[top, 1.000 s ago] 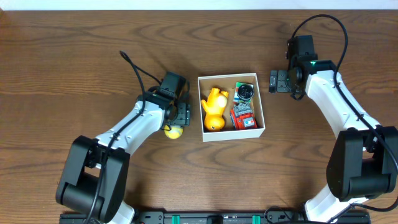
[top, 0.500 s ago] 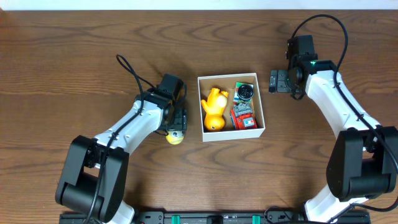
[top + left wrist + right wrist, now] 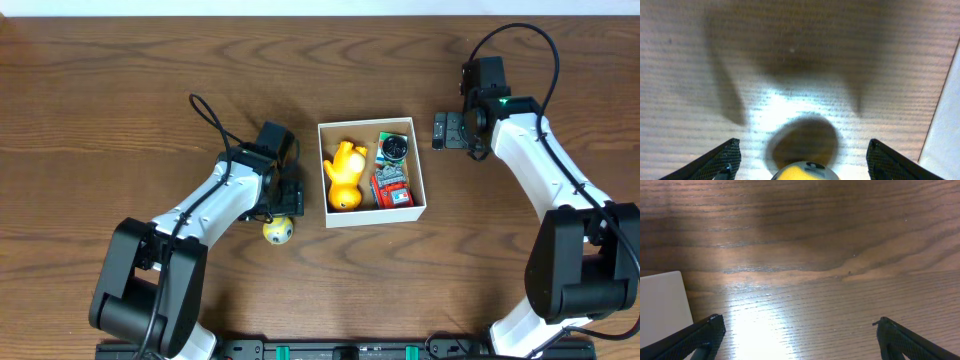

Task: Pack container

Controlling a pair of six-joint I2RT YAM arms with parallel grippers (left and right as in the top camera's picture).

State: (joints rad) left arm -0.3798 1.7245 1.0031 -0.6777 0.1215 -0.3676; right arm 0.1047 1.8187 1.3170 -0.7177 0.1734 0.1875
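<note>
The container (image 3: 375, 217), a square white-walled box, sits mid-table; its white wall shows as container wall (image 3: 945, 130) and its corner as container corner (image 3: 662, 305). Inside lie a yellow duck toy (image 3: 343, 172), a round dark item (image 3: 394, 148) and a red toy (image 3: 391, 188). A yellow ball (image 3: 278, 231) rests on the table left of the box. My left gripper (image 3: 285, 205) hovers just behind it, open. In the left wrist view the ball (image 3: 802, 173) lies between the spread fingers (image 3: 722, 157), untouched by either. My right gripper (image 3: 441, 130) is open, right of the box, holding nothing.
Bare wooden table surrounds the box on all sides. A black cable (image 3: 215, 120) loops off the left arm. In the right wrist view my right gripper (image 3: 800, 340) spans only tabletop (image 3: 840, 270).
The yellow ball has shifted a little and now lies nearer the table's front edge. The left gripper shifted slightly. The right arm has not moved.
</note>
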